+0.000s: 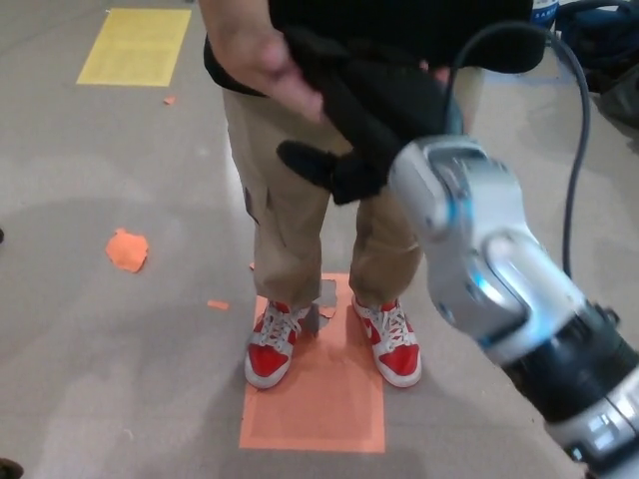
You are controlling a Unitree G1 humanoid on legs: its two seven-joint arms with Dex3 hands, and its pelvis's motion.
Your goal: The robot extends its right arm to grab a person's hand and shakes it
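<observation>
The silver right forearm (499, 289) fills the lower right, a black cable (571, 150) looping above it. Beyond it, the right robot hand (364, 115) meets the person's hand (275, 65) with its black fingers outstretched at waist height. Farther down, red sneakers (272, 349) stand on an orange floor square (315, 409).

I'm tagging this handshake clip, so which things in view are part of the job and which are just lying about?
Part of the job:
right hand, meeting the person's
person's hand

Lying about:
orange floor mat
yellow floor mat
orange scrap
</observation>
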